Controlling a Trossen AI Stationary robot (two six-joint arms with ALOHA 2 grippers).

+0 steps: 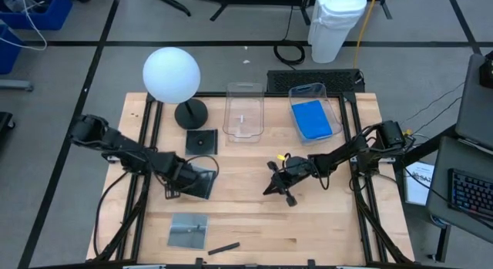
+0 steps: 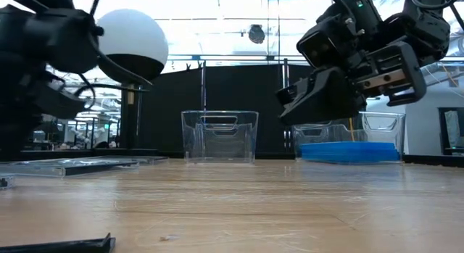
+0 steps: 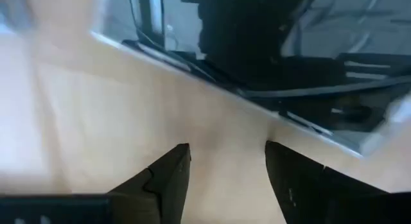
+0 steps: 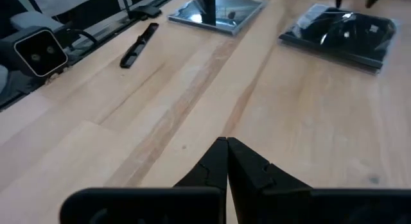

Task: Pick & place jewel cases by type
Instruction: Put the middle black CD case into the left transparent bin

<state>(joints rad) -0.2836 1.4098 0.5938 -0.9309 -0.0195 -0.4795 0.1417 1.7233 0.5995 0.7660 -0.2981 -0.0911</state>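
The left gripper (image 1: 172, 176) is positioned over a dark jewel case (image 1: 199, 181) on the left-centre of the wooden table (image 1: 323, 223); in the left wrist view its two fingers (image 3: 168, 179) are spread apart with bare table between them and the edge of the dark case (image 3: 270, 89) just ahead, so the case is not gripped. The right gripper (image 1: 276, 184) is held above the middle of the table with its fingers pressed together and nothing between them, as is seen in the right wrist view (image 4: 226, 161). A second dark jewel case (image 1: 201, 141) lies flat just in front of the base of the white globe lamp (image 1: 172, 73). A grey jewel case (image 1: 189, 229) lies near the front edge of the table, with a small dark stick (image 1: 223, 247) beside it. Blue jewel cases (image 1: 312, 119) are stacked inside the right clear tub (image 1: 337, 107); how many are stacked cannot be told. The left clear tub (image 1: 244, 92) stands beside it, toward the lamp, and no case is seen in it. In the low view the blue stack (image 2: 348, 151) is seen resting on the floor of its tub.
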